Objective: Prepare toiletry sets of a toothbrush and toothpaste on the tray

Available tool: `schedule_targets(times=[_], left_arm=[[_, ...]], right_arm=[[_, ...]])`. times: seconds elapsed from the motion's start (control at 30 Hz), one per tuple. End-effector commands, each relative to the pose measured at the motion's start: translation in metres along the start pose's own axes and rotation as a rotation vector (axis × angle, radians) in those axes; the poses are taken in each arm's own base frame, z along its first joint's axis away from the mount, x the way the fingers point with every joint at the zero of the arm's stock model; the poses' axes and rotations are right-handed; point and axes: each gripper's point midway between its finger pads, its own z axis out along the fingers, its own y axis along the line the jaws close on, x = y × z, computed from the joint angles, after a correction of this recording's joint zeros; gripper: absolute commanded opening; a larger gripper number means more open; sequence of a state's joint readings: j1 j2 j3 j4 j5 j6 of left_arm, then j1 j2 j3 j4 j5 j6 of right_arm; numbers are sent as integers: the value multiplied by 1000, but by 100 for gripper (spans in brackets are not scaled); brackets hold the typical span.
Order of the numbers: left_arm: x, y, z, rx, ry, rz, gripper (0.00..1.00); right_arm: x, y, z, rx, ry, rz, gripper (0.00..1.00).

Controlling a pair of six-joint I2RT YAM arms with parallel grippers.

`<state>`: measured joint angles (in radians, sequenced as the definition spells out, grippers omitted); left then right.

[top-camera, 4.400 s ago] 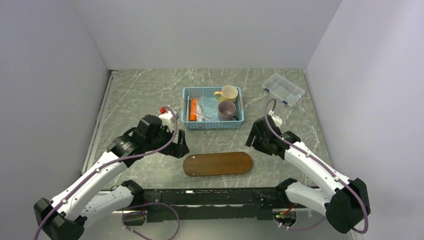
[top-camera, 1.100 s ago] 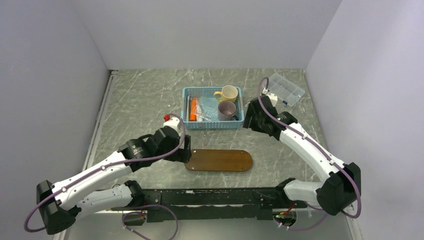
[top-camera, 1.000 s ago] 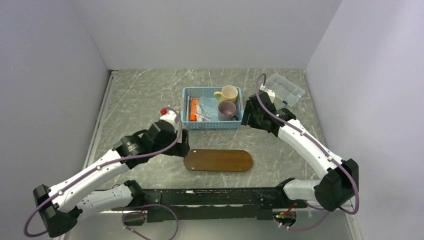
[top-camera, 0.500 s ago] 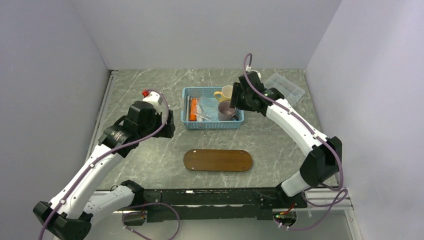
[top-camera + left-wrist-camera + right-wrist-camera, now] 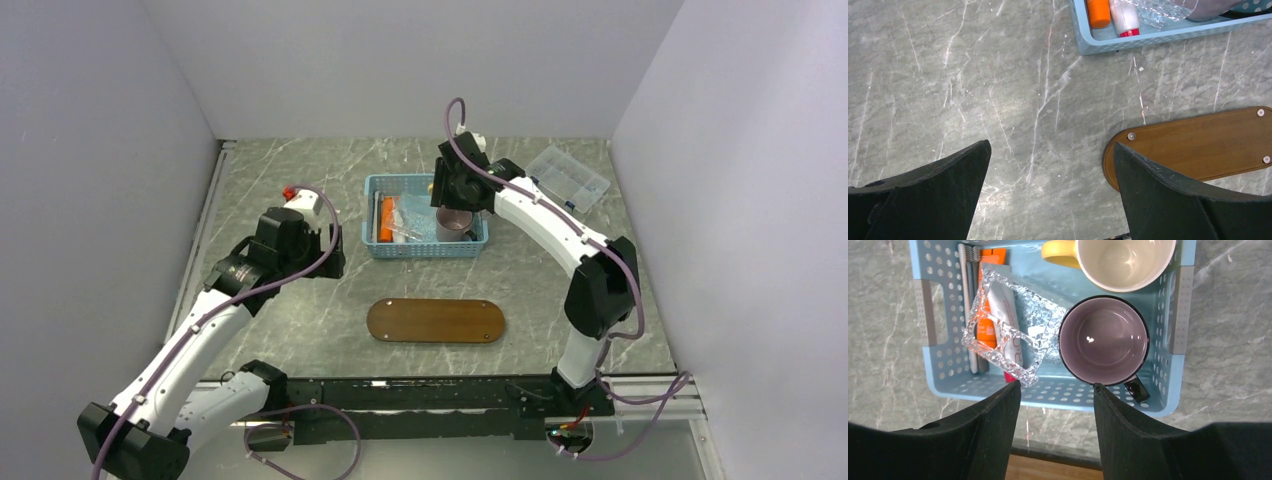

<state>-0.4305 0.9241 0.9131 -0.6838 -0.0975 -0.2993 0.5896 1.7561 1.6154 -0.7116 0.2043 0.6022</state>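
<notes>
Right pincer [image 5: 1056, 387] part-open, empty, above basket [image 5: 1173, 315]; left pincer [image 5: 1051, 145] wide, empty. Toothpaste [image 5: 1007, 325] lies under wrapper [image 5: 1043, 315] beside toothbrushes [image 5: 967, 305], away from tray [image 5: 435, 322]: fingers may snag wrapper

The surface [image 5: 948, 100] is grey-green marble veined white. The basket [image 5: 933, 365] is pale blue, dotted with holes; in it lie an orange toothpaste [image 5: 1097, 10], a white toothpaste [image 5: 1124, 12] with a red cap, a mauve mug [image 5: 1104, 340] and a yellow mug [image 5: 1060, 252] cream inside. The tray [image 5: 435, 323] is dark brown wood.
</notes>
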Motion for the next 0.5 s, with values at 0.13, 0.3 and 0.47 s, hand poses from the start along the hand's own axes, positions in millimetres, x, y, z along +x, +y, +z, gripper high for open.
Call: schedule_targets(times=[0.13, 0.3, 0.47], left_arm=[[-9, -7, -5, 53, -56, 14, 99], [-9, -7, -6, 57, -58, 20, 99], [-9, -8, -7, 61, -61, 24, 99]], right_arm=[[-1, 6, 23, 27, 12, 3, 49], [10, 3, 36, 36, 45, -24, 44], [19, -2, 46, 57, 76, -76, 36]])
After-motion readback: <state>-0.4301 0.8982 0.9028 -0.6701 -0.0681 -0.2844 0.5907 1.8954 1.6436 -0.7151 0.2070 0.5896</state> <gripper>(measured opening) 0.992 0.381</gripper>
